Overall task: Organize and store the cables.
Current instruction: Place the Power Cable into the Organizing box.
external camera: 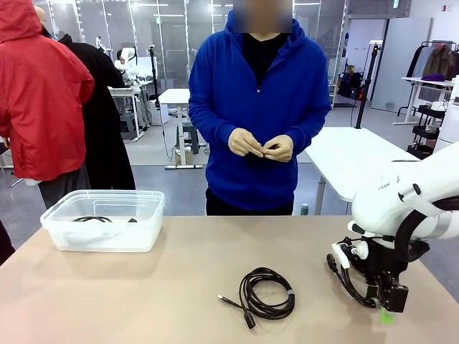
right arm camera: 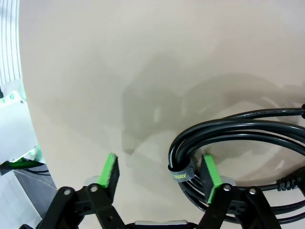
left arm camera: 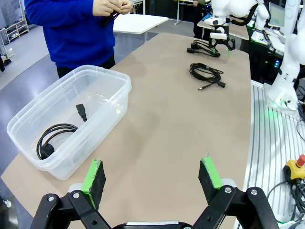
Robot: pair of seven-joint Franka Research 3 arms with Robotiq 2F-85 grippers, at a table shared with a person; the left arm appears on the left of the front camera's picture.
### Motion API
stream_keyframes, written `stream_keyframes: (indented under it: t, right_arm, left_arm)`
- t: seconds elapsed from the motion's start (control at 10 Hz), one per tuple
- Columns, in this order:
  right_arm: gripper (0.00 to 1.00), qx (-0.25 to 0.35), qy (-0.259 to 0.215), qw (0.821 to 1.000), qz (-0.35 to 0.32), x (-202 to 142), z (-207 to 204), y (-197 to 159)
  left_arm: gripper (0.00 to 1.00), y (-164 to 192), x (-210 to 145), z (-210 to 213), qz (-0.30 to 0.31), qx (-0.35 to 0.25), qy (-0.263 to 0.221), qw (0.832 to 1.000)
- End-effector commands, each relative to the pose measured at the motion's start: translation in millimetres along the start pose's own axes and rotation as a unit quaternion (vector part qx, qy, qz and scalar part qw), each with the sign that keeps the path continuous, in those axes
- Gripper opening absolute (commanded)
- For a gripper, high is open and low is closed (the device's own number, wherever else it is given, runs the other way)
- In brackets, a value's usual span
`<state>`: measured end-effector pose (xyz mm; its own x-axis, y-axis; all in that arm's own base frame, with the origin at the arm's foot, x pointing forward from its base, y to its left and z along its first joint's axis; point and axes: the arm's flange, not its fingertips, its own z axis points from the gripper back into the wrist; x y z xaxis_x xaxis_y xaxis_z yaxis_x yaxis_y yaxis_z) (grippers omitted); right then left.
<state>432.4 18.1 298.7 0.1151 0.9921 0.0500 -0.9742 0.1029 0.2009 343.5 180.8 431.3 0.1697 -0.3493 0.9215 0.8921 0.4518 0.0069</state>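
In the right wrist view my right gripper [right arm camera: 159,174] stands open low over the table. A coiled black cable [right arm camera: 228,129] with a grey strap [right arm camera: 181,174] lies between its fingers, against the right pad. The front view shows this gripper [external camera: 386,309] at the table's right, over that cable [external camera: 348,279]. A second coiled cable [external camera: 267,294] lies at the front middle of the table. A third cable [external camera: 93,219] rests in the clear plastic bin [external camera: 104,236]. My left gripper [left arm camera: 152,174] is open and empty, above the table beside the bin [left arm camera: 28,119].
A person in a blue hoodie stands at the far edge, both hands [external camera: 262,147] together at the waist on something small and dark. Bare tan tabletop [external camera: 201,251] lies between the bin and the cables. Other people stand at the back left.
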Motion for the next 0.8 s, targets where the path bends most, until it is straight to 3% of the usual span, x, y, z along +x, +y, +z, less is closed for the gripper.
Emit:
stream_keyframes:
  t: [0.0,0.1,0.7]
  right_arm:
    - [0.15,-0.016,0.002,1.000,-0.006,1.6,1.1,-2.7]
    - [0.00,-0.018,0.002,1.000,-0.008,1.2,1.8,-2.1]
    - [0.00,-0.025,0.000,1.000,0.009,4.6,14.0,-6.5]
  left_arm:
    - [1.00,-2.0,2.0,-3.5,0.003,0.017,-0.007,1.000]
    - [1.00,-2.0,2.0,-3.5,0.003,0.017,-0.007,1.000]
    - [1.00,-2.0,2.0,-3.5,0.003,0.017,-0.007,1.000]
